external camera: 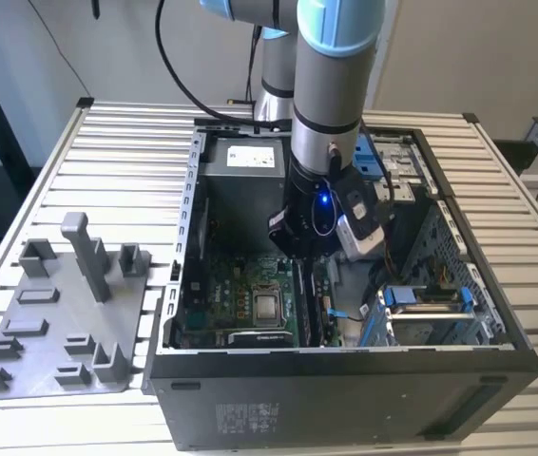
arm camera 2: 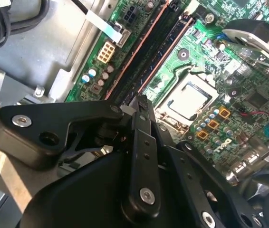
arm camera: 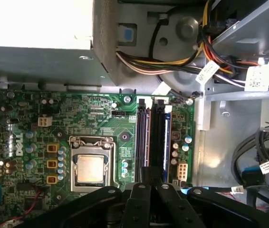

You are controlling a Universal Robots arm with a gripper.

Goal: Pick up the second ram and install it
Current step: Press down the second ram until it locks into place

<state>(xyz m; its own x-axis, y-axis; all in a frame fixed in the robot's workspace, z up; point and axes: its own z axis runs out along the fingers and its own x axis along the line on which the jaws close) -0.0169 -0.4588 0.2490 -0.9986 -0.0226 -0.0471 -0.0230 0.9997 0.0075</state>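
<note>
Second ram [arm camera: 165,142] upright in motherboard [arm camera: 101,123] slot, under the tool [arm camera: 148,187].

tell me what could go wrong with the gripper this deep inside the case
1. The gripper sits right over the memory slots; a slightly skewed press could strain the second ram or its slot.
2. The CPU socket lies just beside the slots, so sideways drift could strike it.
</note>
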